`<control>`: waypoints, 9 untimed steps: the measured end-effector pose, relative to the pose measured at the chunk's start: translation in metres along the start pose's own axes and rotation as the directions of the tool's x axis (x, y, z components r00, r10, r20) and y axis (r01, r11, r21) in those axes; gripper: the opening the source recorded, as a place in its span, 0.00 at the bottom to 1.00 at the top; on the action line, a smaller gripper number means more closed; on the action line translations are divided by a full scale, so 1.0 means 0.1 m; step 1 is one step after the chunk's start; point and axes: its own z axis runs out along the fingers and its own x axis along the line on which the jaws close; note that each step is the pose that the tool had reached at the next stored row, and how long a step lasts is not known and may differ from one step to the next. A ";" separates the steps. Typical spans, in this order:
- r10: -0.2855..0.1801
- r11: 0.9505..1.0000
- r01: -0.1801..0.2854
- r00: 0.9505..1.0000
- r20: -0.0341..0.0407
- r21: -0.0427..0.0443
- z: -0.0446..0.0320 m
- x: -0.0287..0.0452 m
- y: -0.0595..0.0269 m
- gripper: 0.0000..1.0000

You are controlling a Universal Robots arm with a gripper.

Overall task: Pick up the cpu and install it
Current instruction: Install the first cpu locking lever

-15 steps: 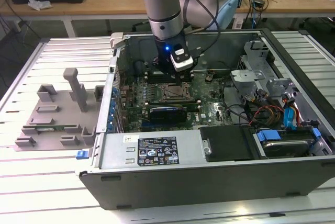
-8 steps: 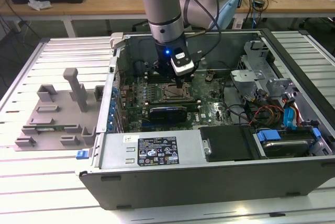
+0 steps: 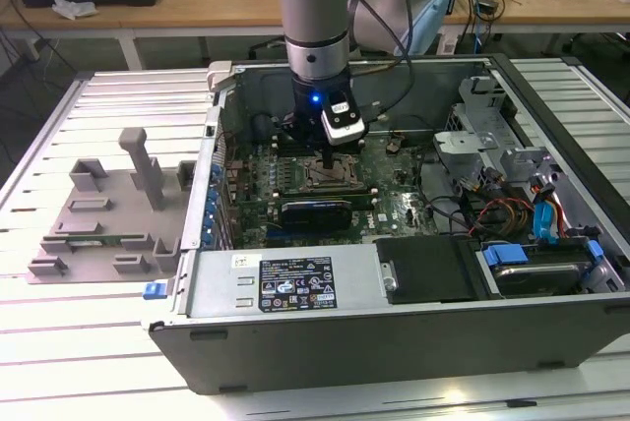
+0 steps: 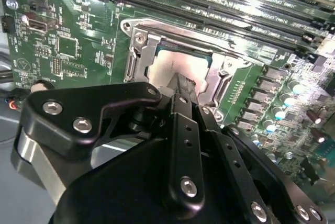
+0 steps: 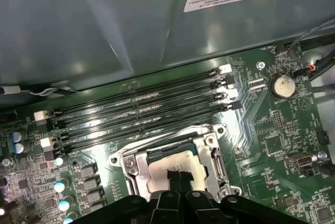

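The cpu (image 4: 159, 69) (image 5: 165, 165) lies flat inside the metal socket frame (image 4: 137, 51) (image 5: 127, 162) on the green motherboard (image 3: 394, 200), its silver top showing. My gripper (image 3: 327, 159) (image 4: 184, 81) (image 5: 178, 176) reaches straight down into the open computer case (image 3: 295, 328). Its two black fingers are shut together, and their tips rest at the middle of the cpu's top. I cannot tell whether the tips touch the chip or hover just over it. The fingers hide part of the cpu's near half in both wrist views.
Black memory slots (image 5: 141, 110) (image 4: 220, 1) run along one side of the socket, with the case wall (image 5: 104, 25) beyond. A long black expansion card (image 3: 315, 212) lies near the socket. Cables and a drive cage (image 3: 492, 131) fill the case's right in the exterior view. A grey fixture (image 3: 108, 214) stands outside.
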 end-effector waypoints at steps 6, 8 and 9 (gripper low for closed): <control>-0.003 0.999 0.003 1.000 0.008 0.033 -0.214 -0.019 0.013 0.11; -0.006 0.999 0.005 1.000 0.012 0.051 -0.225 -0.021 0.013 0.11; -0.006 0.999 0.005 1.000 0.013 0.052 -0.225 -0.021 0.012 0.11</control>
